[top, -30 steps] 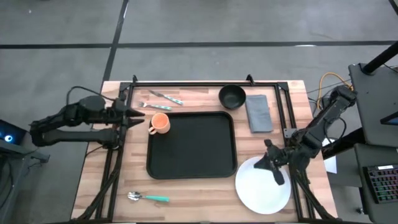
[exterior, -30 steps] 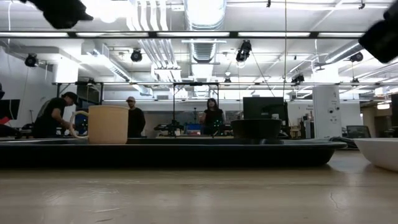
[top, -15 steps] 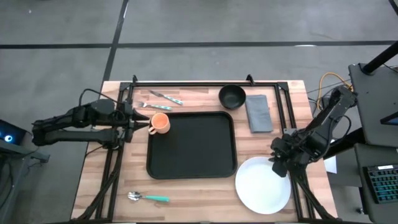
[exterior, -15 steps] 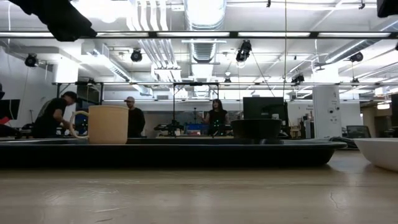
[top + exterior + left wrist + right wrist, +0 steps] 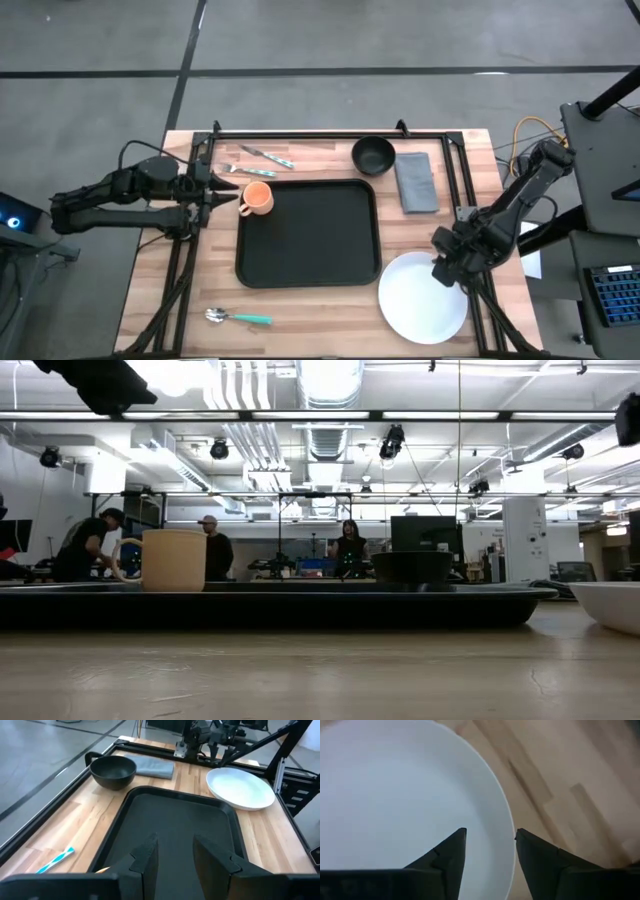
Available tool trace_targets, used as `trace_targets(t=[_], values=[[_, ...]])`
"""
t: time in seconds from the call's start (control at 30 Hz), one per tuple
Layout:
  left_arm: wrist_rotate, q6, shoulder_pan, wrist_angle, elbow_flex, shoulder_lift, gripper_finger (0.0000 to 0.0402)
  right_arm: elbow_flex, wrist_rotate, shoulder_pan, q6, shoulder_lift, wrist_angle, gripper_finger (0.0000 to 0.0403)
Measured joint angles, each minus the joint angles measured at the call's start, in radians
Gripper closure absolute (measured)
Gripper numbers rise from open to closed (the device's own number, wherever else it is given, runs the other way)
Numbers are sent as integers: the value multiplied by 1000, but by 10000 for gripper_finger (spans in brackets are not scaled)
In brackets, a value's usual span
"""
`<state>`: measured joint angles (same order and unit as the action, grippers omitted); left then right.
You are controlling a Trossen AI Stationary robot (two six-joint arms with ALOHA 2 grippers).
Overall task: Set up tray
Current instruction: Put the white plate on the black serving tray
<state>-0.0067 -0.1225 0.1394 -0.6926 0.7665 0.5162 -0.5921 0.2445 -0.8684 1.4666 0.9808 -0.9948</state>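
Note:
The black tray [image 5: 307, 232] lies flat mid-table. An orange cup [image 5: 257, 197] stands in the tray's far left corner. My left gripper [image 5: 225, 190] hovers open just left of it, and a sliver of the cup [image 5: 102, 869] shows under its fingers [image 5: 145, 862]. The white plate [image 5: 423, 297] rests on the table off the tray's near right corner. My right gripper [image 5: 445, 268] points down, open, over the plate's far right rim [image 5: 507, 835]. One finger stands inside the rim and one outside; I cannot tell whether they touch it.
A black bowl [image 5: 373, 155] and a folded grey napkin [image 5: 416, 182] sit beyond the tray's far right corner. A fork and a knife [image 5: 286, 164] lie at the far left, and a teal-handled spoon [image 5: 238, 317] at the near left. Black frame rails [image 5: 330, 133] border the table.
My right gripper has tipped from a slant to pointing steeply down, rolling as it went. It has sunk over the plate's far right rim. The plate, tray and cup have stayed where they were.

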Motion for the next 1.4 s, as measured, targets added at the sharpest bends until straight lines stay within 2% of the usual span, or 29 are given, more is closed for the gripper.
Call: trace_targets(t=[0.37, 0.6, 0.77, 0.87, 0.93, 1.0, 1.17, 1.4], values=[[0, 0, 0, -7, -1, 0, 300, 125, -111, 0, 9, -19, 97, 256], [0, -6, 0, -7, -1, 0, 300, 179, -118, -6, 18, -18, 146, 253], [0, -8, 0, -7, -1, 0, 300, 230, -145, -6, 23, -18, 242, 278], [0, -10, 0, -7, -1, 0, 300, 237, -158, -6, 48, -18, 250, 323], [0, -10, 0, -7, -1, 0, 300, 225, -155, -5, 52, -18, 230, 367], [0, -10, 0, -7, -1, 0, 300, 197, -143, -4, 59, -18, 195, 385], [0, -10, 0, -7, -1, 0, 300, 113, -135, 9, 143, -18, 81, 393], [0, -10, 0, -6, -1, 8, 300, -74, -117, 55, 64, -38, -35, 395]])
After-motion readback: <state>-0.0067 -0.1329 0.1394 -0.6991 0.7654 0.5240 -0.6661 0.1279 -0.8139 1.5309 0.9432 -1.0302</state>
